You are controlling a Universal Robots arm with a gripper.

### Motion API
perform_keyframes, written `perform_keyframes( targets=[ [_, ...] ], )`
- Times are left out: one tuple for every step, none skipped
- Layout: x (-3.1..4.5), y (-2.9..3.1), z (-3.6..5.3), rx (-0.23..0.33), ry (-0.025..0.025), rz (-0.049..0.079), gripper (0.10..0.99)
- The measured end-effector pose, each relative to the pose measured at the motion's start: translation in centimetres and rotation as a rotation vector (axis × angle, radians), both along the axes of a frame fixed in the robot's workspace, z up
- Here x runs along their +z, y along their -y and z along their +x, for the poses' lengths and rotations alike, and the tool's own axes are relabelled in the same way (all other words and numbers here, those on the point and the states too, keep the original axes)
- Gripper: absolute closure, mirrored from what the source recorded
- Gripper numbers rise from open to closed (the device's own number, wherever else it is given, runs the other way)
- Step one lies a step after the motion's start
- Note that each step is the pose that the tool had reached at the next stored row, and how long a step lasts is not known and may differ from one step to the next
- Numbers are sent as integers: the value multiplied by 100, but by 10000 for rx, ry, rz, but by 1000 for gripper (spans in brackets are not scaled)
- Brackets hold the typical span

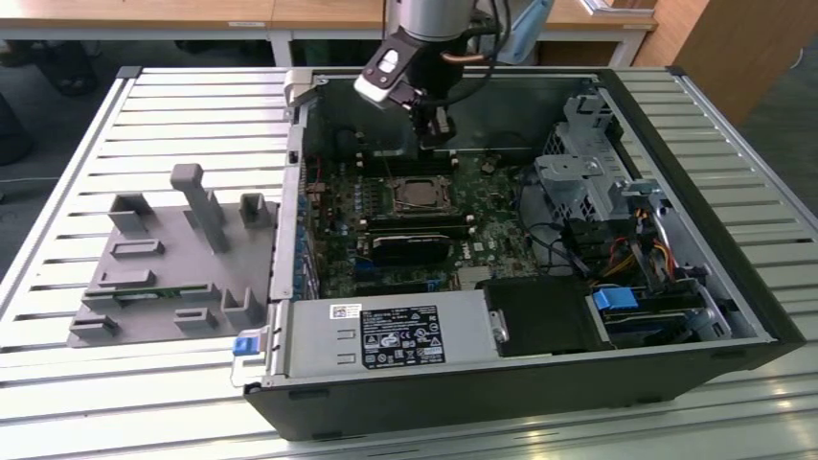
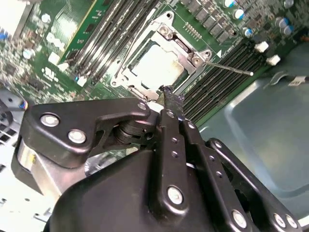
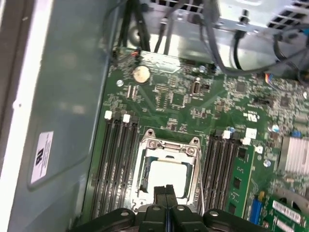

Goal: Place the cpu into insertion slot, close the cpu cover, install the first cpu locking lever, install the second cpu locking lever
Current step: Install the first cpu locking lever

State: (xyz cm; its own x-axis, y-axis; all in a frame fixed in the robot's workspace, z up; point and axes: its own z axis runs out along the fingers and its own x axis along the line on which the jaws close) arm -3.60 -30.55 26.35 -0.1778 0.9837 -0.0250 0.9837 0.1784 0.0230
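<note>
Cpu is lying flat inside the insertion slot, just below the tips of my gripper. I am hovering a little above it, and I cannot tell if I am touching it. My two fingers are pressing fully together and are carrying nothing. The cpu cover is lying down around the cpu, its window showing the metal face. Beside my tips a thin metal lever is sticking out over the long black memory slots. In the exterior view I am hanging inside the open computer case.
</note>
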Motion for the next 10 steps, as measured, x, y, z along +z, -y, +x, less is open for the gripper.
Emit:
perform_keyframes(
  targets=[
    [0, 0, 0, 178, 0, 0, 980],
    [0, 0, 0, 359, 0, 0, 980],
    [0, 0, 0, 539, 0, 0, 980],
    [0, 0, 0, 734, 0, 0, 980],
    [0, 0, 0, 915, 0, 0, 980],
    [0, 0, 0, 1094, 0, 0, 980],
    [0, 0, 0, 1275, 0, 0, 980],
    [-1, 0, 0, 1436, 0, 0, 980],
    [-1, 0, 0, 1569, 0, 1, 980],
    [-1, 0, 0, 1695, 0, 0, 980]
  ],
)
